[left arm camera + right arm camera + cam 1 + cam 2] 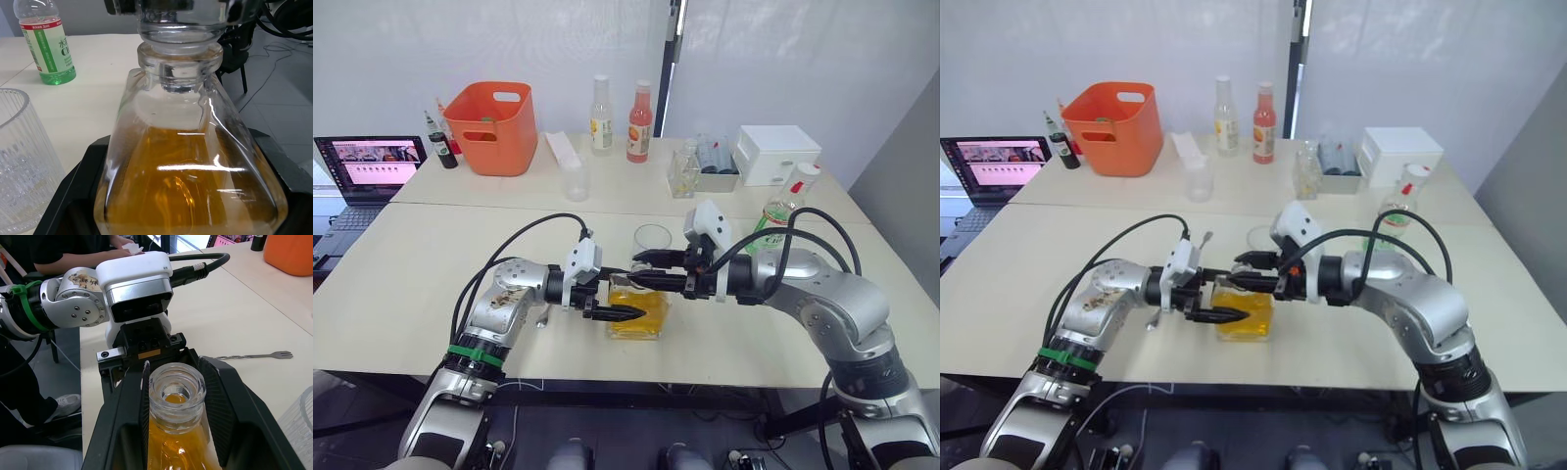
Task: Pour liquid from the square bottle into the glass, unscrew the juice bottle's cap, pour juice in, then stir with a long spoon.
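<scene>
Both arms meeting over the square bottle (637,311), sitting upright near the front of the table (431,284) with amber liquid filling up about half of it. Left gripper (619,313) clamping the body from the robot's left, right gripper (647,267) reaching in at the glass stopper with fingers (221,401) closed on it from either side. Ribbed glass (653,240) standing just behind, long spoon (254,355) lying flat nearby, green-label juice bottle (785,209) waiting off to the right.
</scene>
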